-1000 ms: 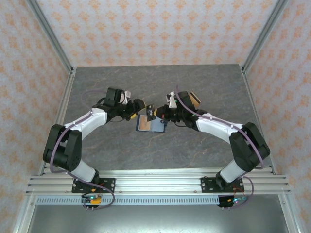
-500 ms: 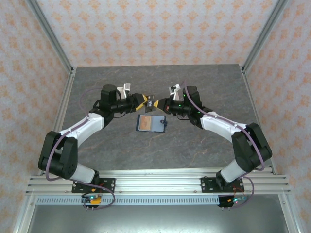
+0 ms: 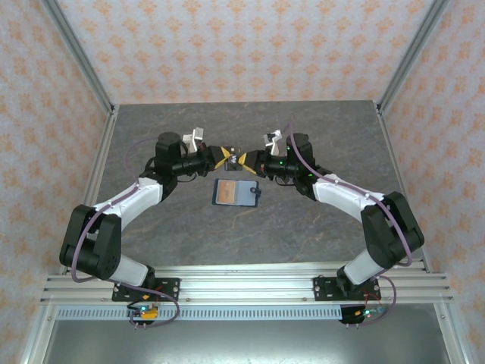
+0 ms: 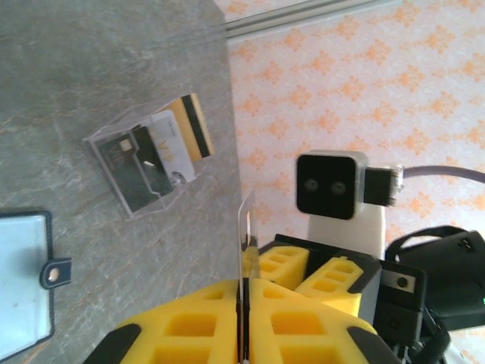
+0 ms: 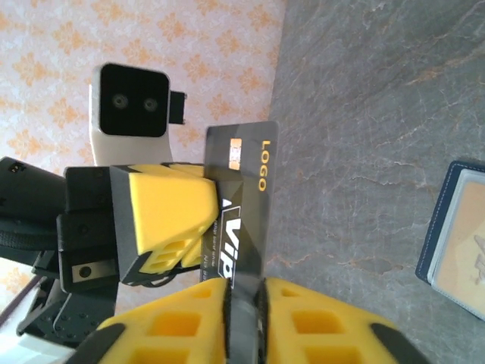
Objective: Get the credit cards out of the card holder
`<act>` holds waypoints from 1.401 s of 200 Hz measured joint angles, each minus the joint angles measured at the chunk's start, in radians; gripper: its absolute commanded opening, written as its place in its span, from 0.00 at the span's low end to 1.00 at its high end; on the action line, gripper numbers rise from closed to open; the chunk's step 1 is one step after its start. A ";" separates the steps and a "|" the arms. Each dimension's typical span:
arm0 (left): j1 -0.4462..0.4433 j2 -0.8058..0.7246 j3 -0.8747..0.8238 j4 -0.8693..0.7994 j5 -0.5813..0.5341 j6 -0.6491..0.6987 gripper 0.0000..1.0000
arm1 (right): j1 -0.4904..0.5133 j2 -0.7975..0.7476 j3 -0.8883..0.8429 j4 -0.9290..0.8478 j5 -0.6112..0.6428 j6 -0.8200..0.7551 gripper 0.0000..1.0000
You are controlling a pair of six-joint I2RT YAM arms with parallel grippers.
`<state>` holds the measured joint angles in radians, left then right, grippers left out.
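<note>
Card (image 5: 244,189), black and printed VIP, hangs above the counter (image 3: 303,220) between both pincers. The left pincer (image 4: 244,287) is clenched on its edge; the right pincer (image 5: 242,284) brackets the other end, grip unclear. Other credit cards (image 4: 170,144) lie in a clear box (image 4: 95,148). The open card holder (image 3: 235,192) seems to hold a tan card (image 5: 474,258), so more extraction likely remains.

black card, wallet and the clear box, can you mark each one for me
black card (image 5: 246,171): right wrist view, printed face near the logo
wallet (image 3: 233,193): top view, middle of its open inside
clear box (image 4: 140,206): left wrist view, its clear near corner
</note>
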<state>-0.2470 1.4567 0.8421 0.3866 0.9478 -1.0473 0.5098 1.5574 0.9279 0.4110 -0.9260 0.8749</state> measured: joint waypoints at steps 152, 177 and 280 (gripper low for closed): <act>0.005 0.005 0.074 -0.365 -0.121 0.153 0.75 | -0.026 0.038 0.276 -0.526 0.292 -0.408 0.00; 0.012 0.024 0.116 -0.529 -0.223 0.241 0.91 | -0.113 0.037 0.308 -0.681 0.388 -0.583 0.00; 0.014 0.026 0.175 -0.825 -0.461 0.447 1.00 | -0.243 0.177 0.424 -0.912 0.562 -1.060 0.00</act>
<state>-0.2329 1.4822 1.0176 -0.4381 0.4866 -0.6006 0.2665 1.7340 1.3521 -0.5014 -0.3637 -0.1852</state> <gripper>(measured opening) 0.999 0.048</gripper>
